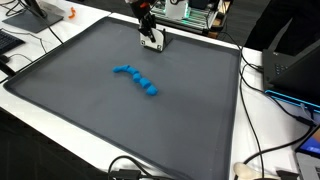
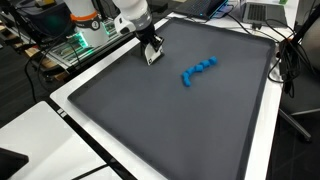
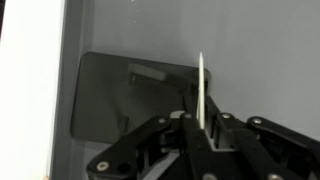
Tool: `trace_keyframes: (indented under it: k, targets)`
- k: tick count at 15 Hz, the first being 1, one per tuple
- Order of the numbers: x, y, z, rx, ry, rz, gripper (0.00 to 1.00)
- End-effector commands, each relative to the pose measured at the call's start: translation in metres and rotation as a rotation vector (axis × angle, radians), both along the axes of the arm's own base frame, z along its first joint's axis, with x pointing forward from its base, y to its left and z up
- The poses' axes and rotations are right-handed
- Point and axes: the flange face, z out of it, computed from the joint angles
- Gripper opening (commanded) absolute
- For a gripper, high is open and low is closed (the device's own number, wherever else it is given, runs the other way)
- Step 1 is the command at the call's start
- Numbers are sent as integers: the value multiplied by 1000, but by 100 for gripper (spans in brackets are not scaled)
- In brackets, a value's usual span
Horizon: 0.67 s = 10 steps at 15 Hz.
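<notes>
Wrist view: hand (image 3: 203, 120) opening around thin white card (image 3: 202, 85) edge-on. Only exterior views showed blue toy (image 1: 137, 78) on dark mat, well apart.

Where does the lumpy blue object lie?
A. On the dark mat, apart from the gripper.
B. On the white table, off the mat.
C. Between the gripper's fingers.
A: the blue object lies in the middle of the mat, while the gripper, opening around a thin white piece, stands near the mat's edge.
</notes>
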Motion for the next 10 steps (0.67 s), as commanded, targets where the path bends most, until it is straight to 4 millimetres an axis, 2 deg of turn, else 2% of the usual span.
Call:
trace_keyframes:
  k: [1, 7, 8, 10]
  targets:
    - [-18, 1, -19, 5, 23, -2, 48]
    - [-17, -4, -5, -15, -40, -32, 93]
    - [-17, -4, -5, -16, -40, -32, 99]
    - [-17, -4, -3, -7, -44, -31, 100]
